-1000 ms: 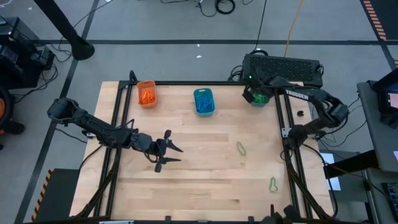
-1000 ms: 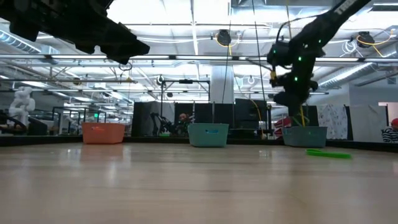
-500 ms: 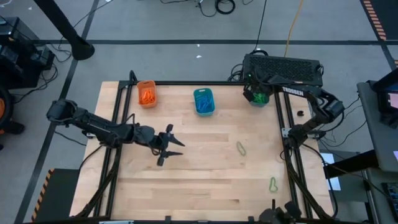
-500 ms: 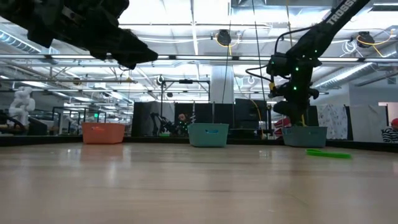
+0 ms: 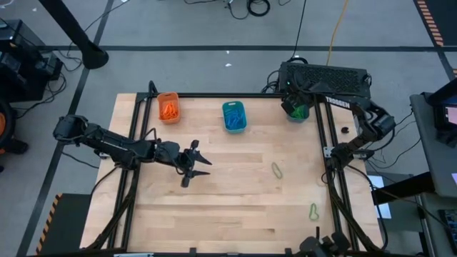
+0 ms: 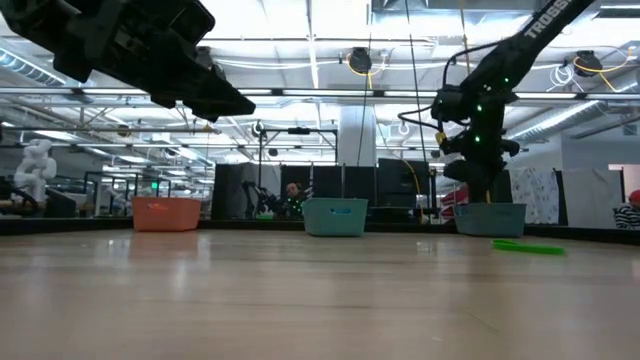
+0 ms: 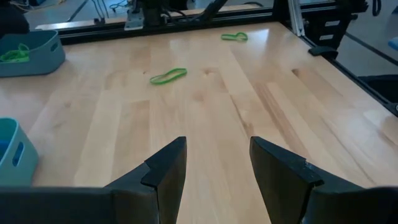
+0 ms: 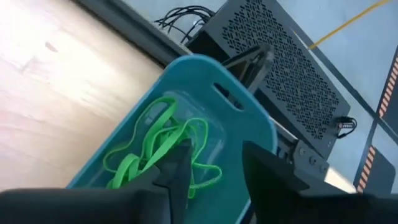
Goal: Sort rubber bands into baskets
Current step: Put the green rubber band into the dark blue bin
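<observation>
Since a second ago, the right gripper (image 5: 291, 107) has sunk slightly over the far-right teal basket (image 8: 205, 81), and its fingers have parted; green bands (image 8: 165, 149) lie heaped in the basket below them, nothing held. Left gripper (image 5: 196, 165) has edged toward the far edge, fingers spread and empty. Two green rubber bands remain on the wood: one (image 5: 276, 170) right of centre, its long axis running roughly front to back, another (image 5: 313, 211) nearer the front right edge. The first lies ahead of the left fingers, well apart; the left arm, stretched low and nearly level, seems placed to reach it. Orange basket (image 5: 168, 107) and middle teal basket (image 5: 233, 116) stand along the far edge.
</observation>
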Available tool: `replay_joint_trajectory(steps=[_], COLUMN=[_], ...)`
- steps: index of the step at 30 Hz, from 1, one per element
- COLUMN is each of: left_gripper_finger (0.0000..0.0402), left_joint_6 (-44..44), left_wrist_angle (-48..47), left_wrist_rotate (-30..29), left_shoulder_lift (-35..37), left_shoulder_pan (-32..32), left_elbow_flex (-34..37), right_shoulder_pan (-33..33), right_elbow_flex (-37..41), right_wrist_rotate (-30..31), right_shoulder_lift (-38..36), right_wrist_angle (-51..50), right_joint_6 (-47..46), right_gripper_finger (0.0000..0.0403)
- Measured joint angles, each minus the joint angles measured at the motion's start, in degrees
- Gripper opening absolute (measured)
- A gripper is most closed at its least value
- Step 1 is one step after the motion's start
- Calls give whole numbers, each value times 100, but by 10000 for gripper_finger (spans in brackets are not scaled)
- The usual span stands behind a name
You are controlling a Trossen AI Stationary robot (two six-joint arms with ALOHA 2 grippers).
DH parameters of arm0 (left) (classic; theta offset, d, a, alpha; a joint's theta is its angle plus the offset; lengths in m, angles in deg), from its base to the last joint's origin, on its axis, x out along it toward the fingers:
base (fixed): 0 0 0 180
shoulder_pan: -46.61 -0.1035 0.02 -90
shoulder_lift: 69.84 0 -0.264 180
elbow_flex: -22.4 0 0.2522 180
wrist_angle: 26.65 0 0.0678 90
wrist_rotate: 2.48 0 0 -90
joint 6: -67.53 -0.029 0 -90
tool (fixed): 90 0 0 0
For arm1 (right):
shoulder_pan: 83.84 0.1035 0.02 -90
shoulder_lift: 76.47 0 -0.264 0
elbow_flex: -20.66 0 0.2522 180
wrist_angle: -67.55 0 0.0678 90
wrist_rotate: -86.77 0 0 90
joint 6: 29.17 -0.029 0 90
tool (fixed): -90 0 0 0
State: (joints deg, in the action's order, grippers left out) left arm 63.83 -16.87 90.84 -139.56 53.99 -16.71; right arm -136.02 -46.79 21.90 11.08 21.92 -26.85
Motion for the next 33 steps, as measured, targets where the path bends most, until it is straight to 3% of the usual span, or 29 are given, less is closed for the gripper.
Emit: replay_joint_trajectory(steps=[6, 14, 21, 33], left_gripper_finger=[185, 185, 185, 185], left_joint_6=[36, 35, 39, 193], left_wrist_angle=[-3, -6, -10, -16], left_wrist_rotate=[3, 4, 1, 1], left_shoulder_lift=[-1, 0, -2, -2], left_shoulder_pan=[1, 1, 4, 15], left_elbow_flex=[0, 0, 0, 0], right_shoulder_pan=[38, 493, 1877, 4852], right_elbow_flex=[-771, -1824, -1913, -1729], right_wrist_rotate=[-72, -2068, -2524, -2694], right_shoulder_lift=[0, 0, -109, -173], right_wrist_angle=[-993, -2538, -3165, -4145], right_joint_6=[-363, -706, -1192, -3303], right_gripper_finger=[148, 149, 136, 135])
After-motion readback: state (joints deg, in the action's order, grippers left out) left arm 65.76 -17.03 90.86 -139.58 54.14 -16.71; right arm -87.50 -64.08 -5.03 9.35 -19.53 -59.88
